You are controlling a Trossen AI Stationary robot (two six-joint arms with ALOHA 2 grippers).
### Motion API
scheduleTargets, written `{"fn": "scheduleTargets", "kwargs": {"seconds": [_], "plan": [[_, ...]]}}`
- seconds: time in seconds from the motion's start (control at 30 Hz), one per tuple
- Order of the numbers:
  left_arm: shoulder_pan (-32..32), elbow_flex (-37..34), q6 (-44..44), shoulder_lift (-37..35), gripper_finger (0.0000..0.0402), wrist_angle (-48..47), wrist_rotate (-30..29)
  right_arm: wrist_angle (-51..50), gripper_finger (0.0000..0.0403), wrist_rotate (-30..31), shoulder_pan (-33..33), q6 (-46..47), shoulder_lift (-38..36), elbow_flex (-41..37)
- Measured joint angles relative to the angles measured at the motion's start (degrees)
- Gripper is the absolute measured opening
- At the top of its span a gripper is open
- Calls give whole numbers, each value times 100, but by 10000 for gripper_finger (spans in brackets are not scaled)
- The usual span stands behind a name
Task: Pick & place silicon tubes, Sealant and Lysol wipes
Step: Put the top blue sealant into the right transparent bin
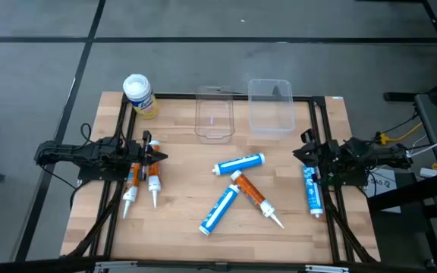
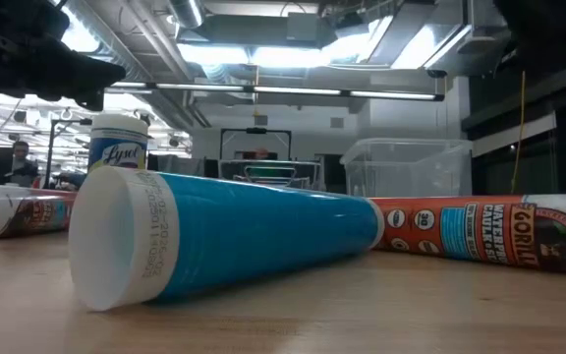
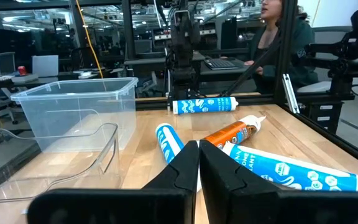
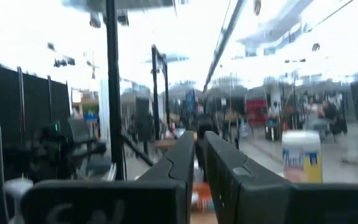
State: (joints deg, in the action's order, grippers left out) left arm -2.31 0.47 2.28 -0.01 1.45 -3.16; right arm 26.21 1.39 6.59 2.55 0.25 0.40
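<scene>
We are seeing open wood along the table's (image 1: 180,227) near-left stretch. Three tubes — two blue tubes (image 1: 240,164) (image 1: 219,209) and an orange sealant tube (image 1: 253,194) — are cluttering the centre, while two clear bins (image 1: 215,114) (image 1: 270,106) are blocking the far edge.

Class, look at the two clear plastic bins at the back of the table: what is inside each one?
Both clear bins, the left bin and the right bin, appear to hold nothing; the tabletop shows through them. The tubes and wipes canister are outside them.

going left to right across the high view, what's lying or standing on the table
Lysol wipes → two orange tubes under the left claw → near clear bin → far clear bin → blue tube under the right claw
</scene>
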Motion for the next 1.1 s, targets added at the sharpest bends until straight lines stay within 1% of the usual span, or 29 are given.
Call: {"fn": "scheduleTargets", "kwargs": {"seconds": [0.23,0.37,0.5,0.67,0.8,0.97,1.1], "plan": [[0,0,-2,0,9,-1,2,1449,42,2,0,322,0,0],[0,0,0,0,8,-2,0,2330,42,4,0,340,0,0],[0,0,-1,0,11,-1,2,3286,42,169,0,316,0,0],[0,0,-1,0,11,0,1,4078,42,203,0,165,-1,13],[0,0,-2,0,9,-1,2,4075,42,210,0,19,0,346],[0,0,-1,0,8,-1,2,3742,40,208,0,-399,0,1043],[0,0,-2,0,9,-2,0,3254,16,208,0,-720,0,1674]]}}
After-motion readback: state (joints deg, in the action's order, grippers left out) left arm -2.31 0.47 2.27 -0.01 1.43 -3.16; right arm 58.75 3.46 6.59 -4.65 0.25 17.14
